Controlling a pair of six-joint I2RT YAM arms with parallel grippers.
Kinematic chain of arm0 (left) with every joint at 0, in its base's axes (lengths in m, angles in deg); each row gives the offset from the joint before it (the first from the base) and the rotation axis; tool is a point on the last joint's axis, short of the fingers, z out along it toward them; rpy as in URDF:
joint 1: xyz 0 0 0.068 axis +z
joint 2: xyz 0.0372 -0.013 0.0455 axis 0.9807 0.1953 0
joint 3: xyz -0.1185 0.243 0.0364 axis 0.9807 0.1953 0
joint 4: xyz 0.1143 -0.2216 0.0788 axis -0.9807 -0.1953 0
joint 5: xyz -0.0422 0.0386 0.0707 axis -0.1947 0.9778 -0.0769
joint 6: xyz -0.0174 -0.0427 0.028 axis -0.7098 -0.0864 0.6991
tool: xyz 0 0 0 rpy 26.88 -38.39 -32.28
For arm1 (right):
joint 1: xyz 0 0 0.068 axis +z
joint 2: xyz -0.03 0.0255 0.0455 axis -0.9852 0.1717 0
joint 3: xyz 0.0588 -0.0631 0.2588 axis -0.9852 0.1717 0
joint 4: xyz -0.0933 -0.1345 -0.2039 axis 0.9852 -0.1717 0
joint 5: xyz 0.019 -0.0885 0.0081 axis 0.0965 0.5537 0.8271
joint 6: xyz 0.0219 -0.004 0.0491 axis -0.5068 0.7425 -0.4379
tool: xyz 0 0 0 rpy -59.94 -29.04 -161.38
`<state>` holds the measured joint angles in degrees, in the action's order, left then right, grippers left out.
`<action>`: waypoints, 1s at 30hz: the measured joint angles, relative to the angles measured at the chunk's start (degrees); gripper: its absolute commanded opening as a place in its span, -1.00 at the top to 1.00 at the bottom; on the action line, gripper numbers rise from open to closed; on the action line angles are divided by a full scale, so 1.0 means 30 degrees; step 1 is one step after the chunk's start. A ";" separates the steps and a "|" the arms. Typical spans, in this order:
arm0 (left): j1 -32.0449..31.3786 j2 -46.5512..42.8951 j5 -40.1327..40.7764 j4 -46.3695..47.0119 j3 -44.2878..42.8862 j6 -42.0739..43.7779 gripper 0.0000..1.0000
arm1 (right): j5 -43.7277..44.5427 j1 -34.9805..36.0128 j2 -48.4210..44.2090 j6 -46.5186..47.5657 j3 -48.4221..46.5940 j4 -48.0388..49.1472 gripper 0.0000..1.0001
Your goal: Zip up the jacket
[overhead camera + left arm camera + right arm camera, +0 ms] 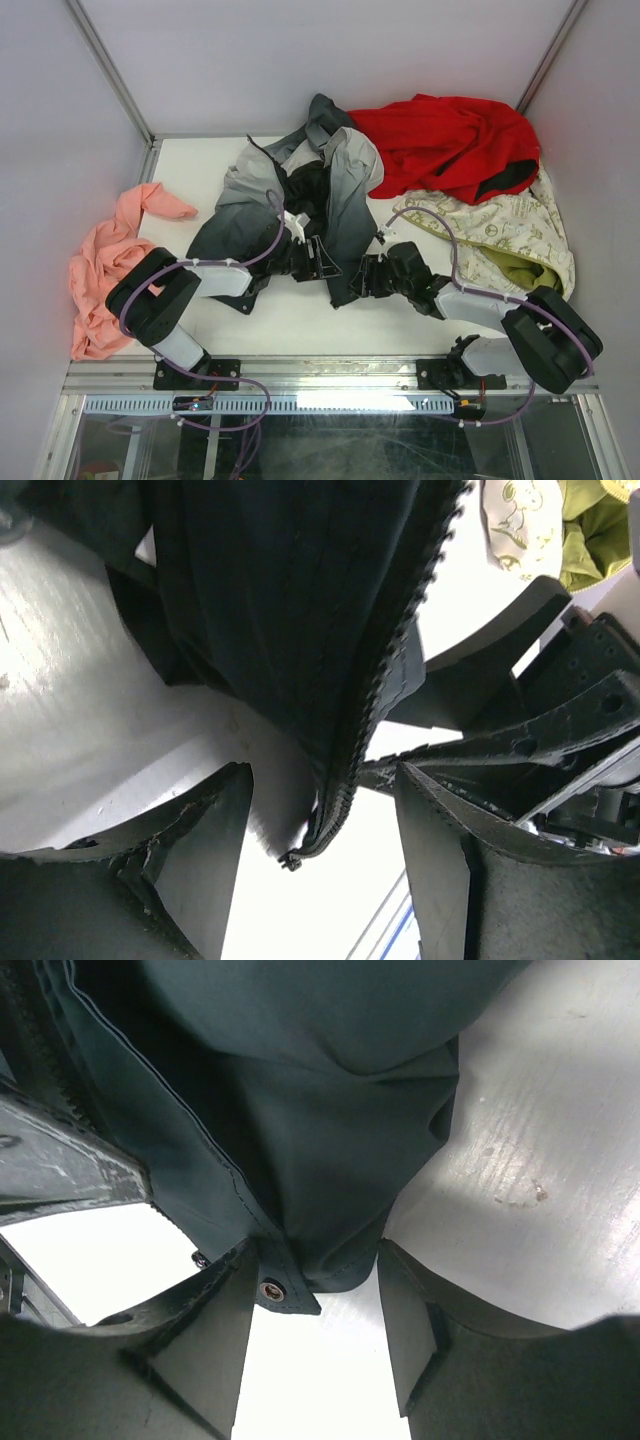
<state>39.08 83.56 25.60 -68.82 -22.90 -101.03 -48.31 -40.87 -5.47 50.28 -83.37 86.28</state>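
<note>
I have the jacket (300, 200) lying crumpled on the white table (300, 320), its light grey and charcoal panels spread open around the black lining. Both arms reach in to its near hem.

The left arm is folded, its elbel out to the jacket's left, with the forearm running low across the table to the hem. The left gripper (315, 255) sits at the near edge of the dark front panel. From its wrist camera, the left gripper (322, 780) stands partly open. The zipper (380, 680) edge comes down into the gap between the fingers (200, 860), and its bottom end lies free between them. I see neither pad pressing on it, so nothing is held.

The right arm mirrors it, with its elbow out to the jacket's right and its forearm angled in to the hem's near right corner, where the right gripper (365, 275) rests. Its wrist view shows the right gripper (318, 1260) also partly open. The charcoal hem corner is bunched in the gap, and a metal snap (270, 1291) lies against one of the fingers (200, 1360). I cannot tell whether the cloth is truly pinched.

A red garment (450, 140) and a cream patterned cloth (500, 230) lie just to the jacket's right. A pink cloth (110, 260) lies well to its left.
</note>
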 measured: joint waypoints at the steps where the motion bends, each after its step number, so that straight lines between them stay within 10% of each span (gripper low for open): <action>1: 0.0000 0.0000 -0.0087 0.0219 0.0211 -0.0044 -0.19 | -0.0080 0.0000 0.0036 -0.0029 0.0044 0.0182 -0.07; 9: 0.0007 0.0000 -0.0707 0.1158 0.1712 -0.0066 0.17 | -0.0758 0.0000 0.0561 -0.0160 0.0117 0.1086 -0.06; 17: 0.0000 0.0423 -0.1894 0.3963 0.2565 -0.0226 1.00 | -0.1530 0.0022 0.0721 -0.0146 0.0277 0.1945 -0.17; 30: 0.0000 -0.2987 -0.3184 0.5166 0.3016 0.0619 1.00 | -0.4619 0.0022 -0.0554 -0.0138 0.1698 0.5515 -0.37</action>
<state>39.08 74.60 16.05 -53.32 -13.85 -99.18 -62.16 -40.81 -7.14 49.86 -78.28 102.82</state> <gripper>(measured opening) 0.022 0.695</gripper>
